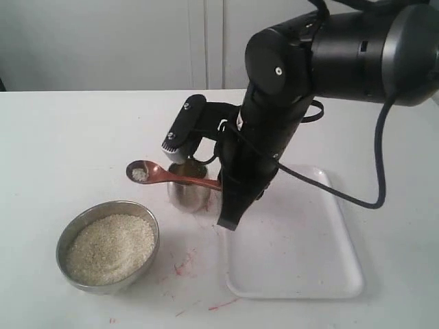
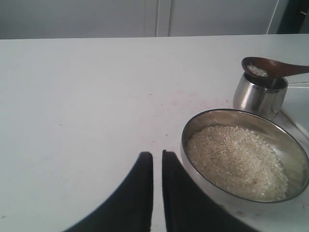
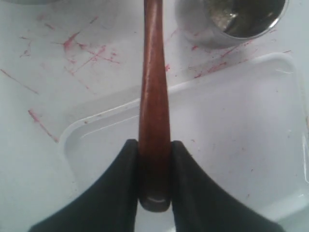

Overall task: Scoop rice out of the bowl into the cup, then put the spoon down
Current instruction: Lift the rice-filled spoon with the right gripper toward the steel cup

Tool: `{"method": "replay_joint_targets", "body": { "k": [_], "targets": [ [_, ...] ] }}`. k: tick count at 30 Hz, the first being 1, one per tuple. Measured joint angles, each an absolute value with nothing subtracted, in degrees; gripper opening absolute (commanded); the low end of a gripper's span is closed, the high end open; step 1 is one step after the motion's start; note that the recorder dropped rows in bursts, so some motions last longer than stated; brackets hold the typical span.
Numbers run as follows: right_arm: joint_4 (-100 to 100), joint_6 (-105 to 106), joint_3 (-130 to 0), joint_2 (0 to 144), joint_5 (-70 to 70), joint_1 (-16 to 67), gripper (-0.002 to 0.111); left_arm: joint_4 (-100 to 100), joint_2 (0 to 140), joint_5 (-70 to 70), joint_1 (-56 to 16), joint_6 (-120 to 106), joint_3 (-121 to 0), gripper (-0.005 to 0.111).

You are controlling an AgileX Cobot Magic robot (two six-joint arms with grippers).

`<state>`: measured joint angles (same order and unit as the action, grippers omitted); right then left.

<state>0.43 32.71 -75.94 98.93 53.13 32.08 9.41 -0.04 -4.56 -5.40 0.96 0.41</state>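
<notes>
The steel bowl [image 1: 103, 205] [image 2: 231, 112] sits at the front left, heaped with white rice [image 1: 110, 248] [image 2: 236, 159]. Behind and to its right stands the small shiny cup [image 1: 186, 193] [image 2: 258, 96] [image 3: 231, 19]. My right gripper [image 1: 223, 188] [image 3: 154, 145] is shut on the end of the brown wooden spoon's [image 1: 168, 177] [image 2: 280, 67] [image 3: 153, 82] handle. It holds the spoon about level in the air. The handle passes in front of the cup, and the spoon's head carries a little rice [image 1: 139, 174] [image 2: 257, 71]. My left gripper [image 2: 157, 155] is slightly open and holds nothing, close beside the bowl; the exterior view does not show it.
A white rectangular plastic tray [image 1: 322, 274] [image 3: 236, 145] lies on the table to the right of the cup, under my right gripper. Red smears [image 1: 184, 266] [image 3: 82, 50] mark the white table between bowl and tray. The right arm's black cable [image 1: 357, 199] loops over the tray.
</notes>
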Motion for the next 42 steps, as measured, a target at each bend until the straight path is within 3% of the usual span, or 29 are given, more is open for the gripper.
{"method": "replay_joint_targets", "body": {
  "k": [9,42],
  "targets": [
    [0.43,32.71,-75.94,98.93,49.8,28.53,0.0,9.41,-0.04,-4.56,-5.4,0.96,0.41,0.014],
    [-16.16,25.58,-75.84,99.66,48.92,28.53,0.0,9.41,-0.04,-4.56,-5.4,0.96,0.41,0.014]
  ]
}}
